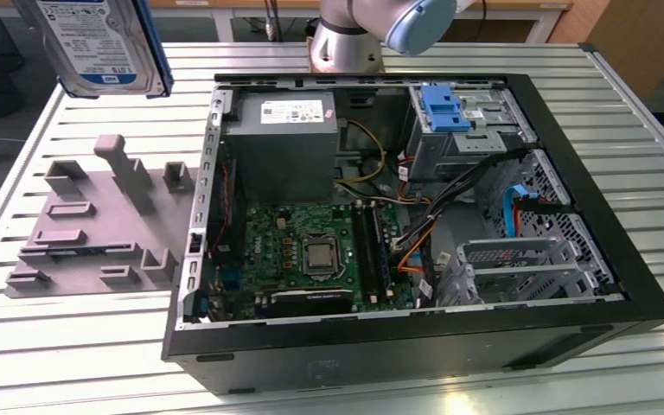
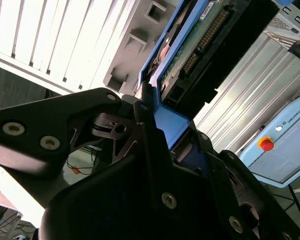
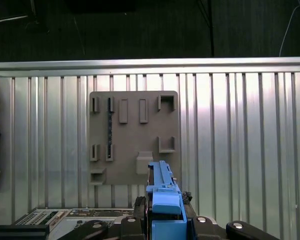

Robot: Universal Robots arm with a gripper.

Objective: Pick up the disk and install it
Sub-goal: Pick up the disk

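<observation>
The disk (image 1: 96,43), silver with a white-and-blue label and a blue carrier bracket, hangs upright in the air at the far end of the exterior view's left, above the table. In the second wrist view my gripper (image 2: 165,125) is shut on the blue bracket at one end of the disk (image 2: 200,45), whose green circuit board and connector face the camera. The first wrist view looks along the thin blue edge of the disk (image 3: 162,182), which rises from my gripper (image 3: 165,212) above the grey holder plate (image 3: 132,137).
An open computer case (image 1: 609,216) lies on the slatted metal table (image 1: 67,346), with a motherboard (image 1: 309,251), a grey power-supply box (image 1: 286,138) and a drive bay holding a blue bracket (image 1: 448,108). The grey holder plate (image 1: 90,225) lies beside the case. The arm's base (image 1: 367,30) stands behind it.
</observation>
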